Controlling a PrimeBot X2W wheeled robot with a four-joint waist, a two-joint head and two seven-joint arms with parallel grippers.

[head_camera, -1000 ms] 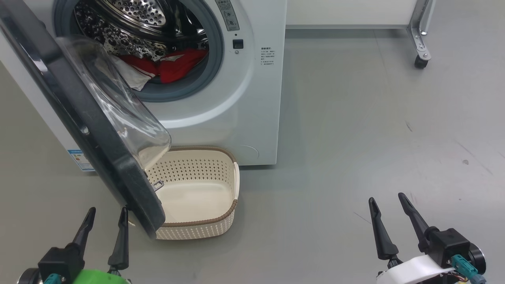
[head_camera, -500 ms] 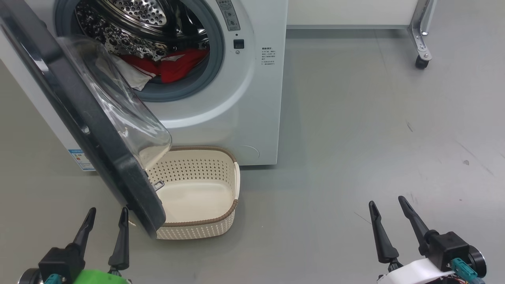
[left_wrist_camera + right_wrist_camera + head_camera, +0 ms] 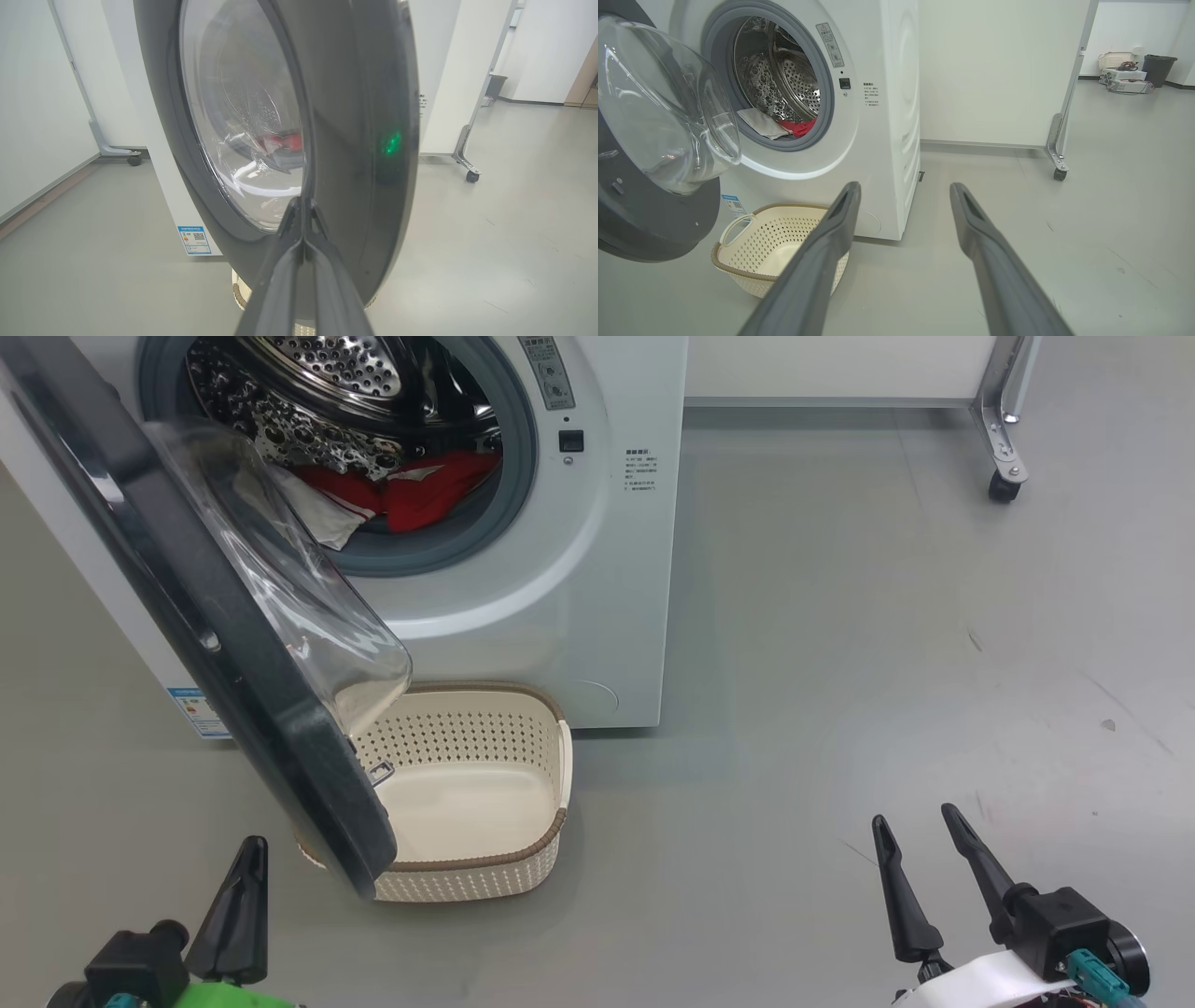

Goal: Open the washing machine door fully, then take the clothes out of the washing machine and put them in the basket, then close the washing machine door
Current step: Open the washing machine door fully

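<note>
The washing machine [image 3: 579,597] stands with its door [image 3: 187,616] swung partly open, glass bowl facing the drum. Red and white clothes [image 3: 420,495] lie in the drum's bottom, also seen in the right wrist view as clothes [image 3: 801,127]. The cream basket [image 3: 467,882] sits on the floor under the door, with nothing in it. My left gripper [image 3: 250,847] is shut on nothing, just left of the door's lower edge; in its wrist view the gripper [image 3: 302,203] points at the door's black outer rim [image 3: 355,116]. My right gripper [image 3: 913,819] hangs open over bare floor, far right.
A wheeled partition leg [image 3: 1004,485] stands at the back right. A blue label [image 3: 191,709] marks the machine's lower left front. Far across the room sit a dark bin [image 3: 1157,70] and some boxes. Grey floor stretches to the machine's right.
My left gripper's fingers have come together from open. The head view has shifted slightly. The door, clothes and basket stay put.
</note>
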